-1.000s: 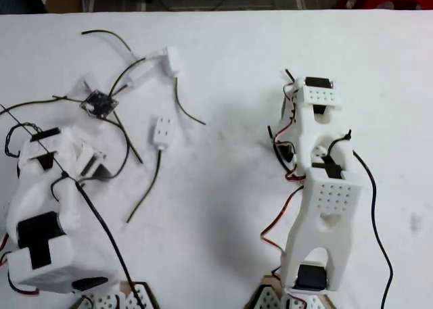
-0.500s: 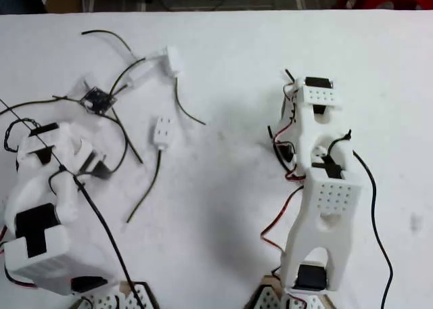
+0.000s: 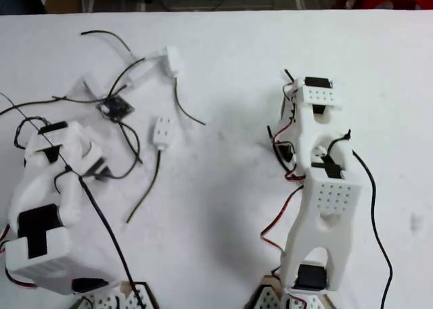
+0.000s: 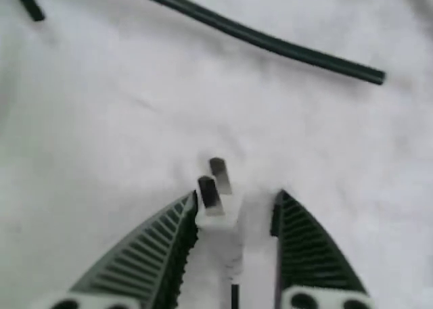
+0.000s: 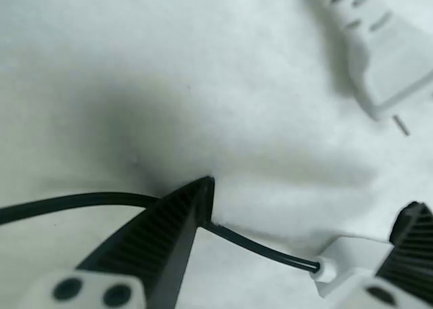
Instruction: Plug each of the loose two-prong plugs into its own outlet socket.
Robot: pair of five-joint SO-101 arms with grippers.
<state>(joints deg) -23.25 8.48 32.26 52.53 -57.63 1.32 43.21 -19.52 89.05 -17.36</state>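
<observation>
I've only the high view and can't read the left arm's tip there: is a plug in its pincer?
Observer: Yes, the left wrist view shows a white two-prong plug between the left pincer's jaws, prongs pointing away.
Operator: Clamped?
Observer: Not visibly: it touches one finger, with a gap at the other.
Operator: And the other arm?
Observer: The right pincer is open, a white corded piece beside one finger.

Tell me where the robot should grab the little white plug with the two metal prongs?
I'd grab the plug by its white body, behind the prongs, squeezing its sides. Come from the back end, opposite the prongs, so they stay free for plugging in. The prongs point away from the left gripper, which straddles the plug that way.
</observation>
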